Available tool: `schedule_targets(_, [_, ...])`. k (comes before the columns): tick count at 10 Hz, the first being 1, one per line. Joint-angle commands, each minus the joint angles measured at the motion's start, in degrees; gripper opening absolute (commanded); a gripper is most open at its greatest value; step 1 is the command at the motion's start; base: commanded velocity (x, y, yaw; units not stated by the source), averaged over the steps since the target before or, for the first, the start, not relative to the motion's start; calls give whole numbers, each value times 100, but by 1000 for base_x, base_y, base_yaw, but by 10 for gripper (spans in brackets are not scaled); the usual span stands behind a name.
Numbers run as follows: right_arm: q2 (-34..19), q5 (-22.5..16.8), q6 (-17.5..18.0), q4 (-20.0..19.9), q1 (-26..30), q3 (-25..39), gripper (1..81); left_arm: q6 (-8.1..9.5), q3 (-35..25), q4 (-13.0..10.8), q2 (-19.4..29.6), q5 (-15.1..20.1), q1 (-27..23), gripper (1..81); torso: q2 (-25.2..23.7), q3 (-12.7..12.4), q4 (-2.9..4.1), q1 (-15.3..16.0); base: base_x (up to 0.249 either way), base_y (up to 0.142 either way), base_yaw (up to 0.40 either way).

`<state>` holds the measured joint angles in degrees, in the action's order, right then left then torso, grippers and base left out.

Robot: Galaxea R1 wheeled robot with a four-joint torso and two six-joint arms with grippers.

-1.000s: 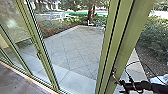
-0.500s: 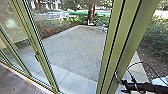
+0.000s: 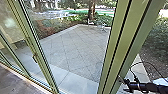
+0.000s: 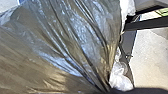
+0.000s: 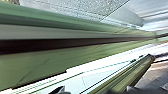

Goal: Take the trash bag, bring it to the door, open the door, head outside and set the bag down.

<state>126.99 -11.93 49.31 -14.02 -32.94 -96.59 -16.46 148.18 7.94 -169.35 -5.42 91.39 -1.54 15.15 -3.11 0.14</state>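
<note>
Long green metal door-frame post (image 5: pixel 37 61) v. near, w/ dk lengthwise groove. Speckled grey paving (image 5: pixel 77 8) on far side. Olive-green metal frame bar (image 5: pixel 125 80) apart from post, v. bright area btwn. Grey-brown floor (image 5: pixel 151 81) nr bar. Small dk pointed part (image 5: pixel 58 90) near, ID unclear.

The glass front (image 3: pixel 11 27) of an office building gives onto a paved yard (image 3: pixel 72 50), marking the line between indoors and out. Tall green door frames (image 3: pixel 124 45) rise from the edge of a dark indoor floor (image 3: pixel 15 80), while beyond the glass, diagonal joints cross the pale paving, bordered by shrubs (image 3: pixel 157 41) and a tree trunk (image 3: pixel 91 11) in daylight.
</note>
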Motion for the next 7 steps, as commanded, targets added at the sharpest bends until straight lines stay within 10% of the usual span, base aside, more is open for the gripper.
schedule_targets(1, [-74, -670, 254, -4, 353, 53, 811, -24, -43, 15, 6, 446, 41, 10, -2, 0, 0, 0, 0, 0, 0])
schedule_targets(7, [-1190, -160, 246, -4, 775, 527, 811, -33, -43, -55, 15, 446, 112, 10, 24, 22, 11, 24, 0, 0, 0])
